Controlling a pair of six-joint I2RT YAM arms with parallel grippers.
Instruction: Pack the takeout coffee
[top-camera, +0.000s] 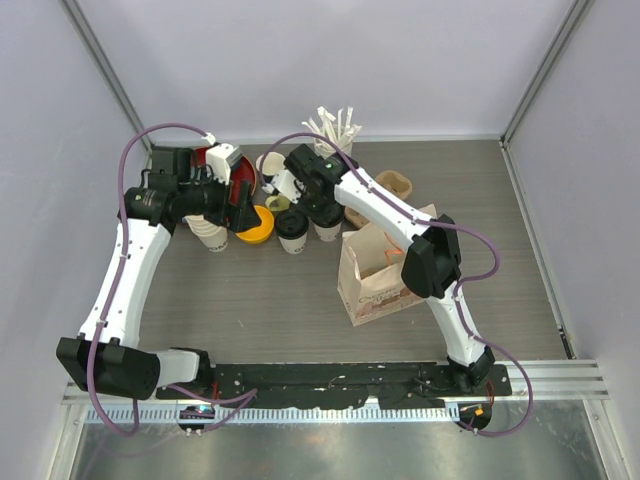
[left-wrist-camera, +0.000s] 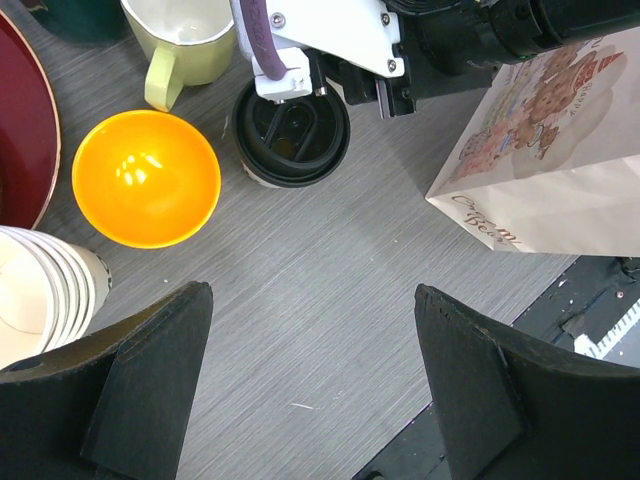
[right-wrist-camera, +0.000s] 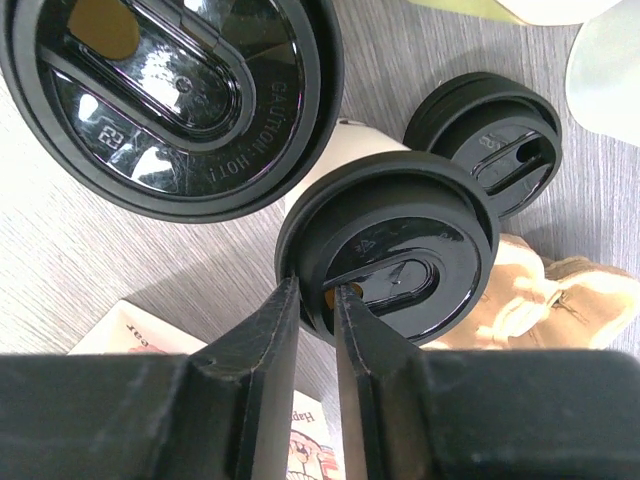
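Two takeout coffee cups with black lids stand near the table's middle. One (top-camera: 291, 229) (left-wrist-camera: 292, 135) (right-wrist-camera: 170, 90) stands free. The other (top-camera: 328, 230) (right-wrist-camera: 400, 240) is partly under my right gripper (top-camera: 318, 208) (right-wrist-camera: 318, 292), which is shut on the rim of its lid, one finger outside the rim and one on the lid's top. My left gripper (top-camera: 243, 212) (left-wrist-camera: 312, 292) hangs open over bare table left of the cups, holding nothing. The printed paper bag (top-camera: 380, 270) (left-wrist-camera: 545, 150) (right-wrist-camera: 130, 335) stands open to the right of the cups.
A third black lid (right-wrist-camera: 488, 140) lies beyond the gripped cup, beside a beige cardboard carrier (right-wrist-camera: 560, 290) (top-camera: 395, 183). An orange bowl (top-camera: 256, 225) (left-wrist-camera: 145, 180), a stack of plain paper cups (top-camera: 212, 235) (left-wrist-camera: 40, 290), a red plate (left-wrist-camera: 20, 120) and a pale yellow mug (left-wrist-camera: 185, 45) crowd the left.
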